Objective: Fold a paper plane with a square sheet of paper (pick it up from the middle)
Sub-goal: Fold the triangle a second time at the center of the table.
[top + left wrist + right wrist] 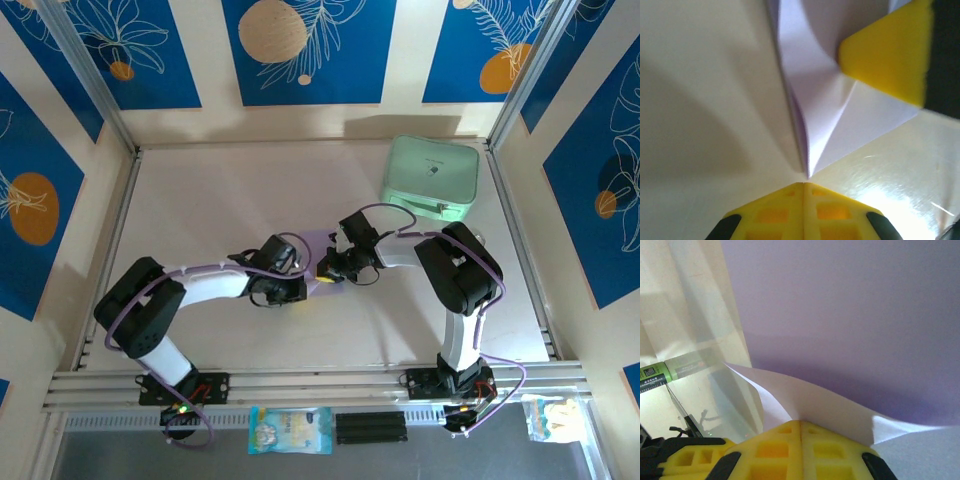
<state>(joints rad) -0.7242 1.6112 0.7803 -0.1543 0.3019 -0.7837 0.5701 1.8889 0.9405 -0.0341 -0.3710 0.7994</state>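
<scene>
I see a pale bench (220, 200) walled by blue panels (300, 50), with a mint-green case (430, 178) zipped closed far right. Mid-bench, my right claw (800, 422) pinches the sheet of paper (825, 115); my left claw (804, 186) is closed, touching its point.

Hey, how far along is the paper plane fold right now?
Done: the sheet of paper is on the bench and already shows creases running to a point. In hand: the left end effector is shut at that point, and the right end effector pinches another edge. Left: it is no finished dart yet, so more folds remain.
</scene>
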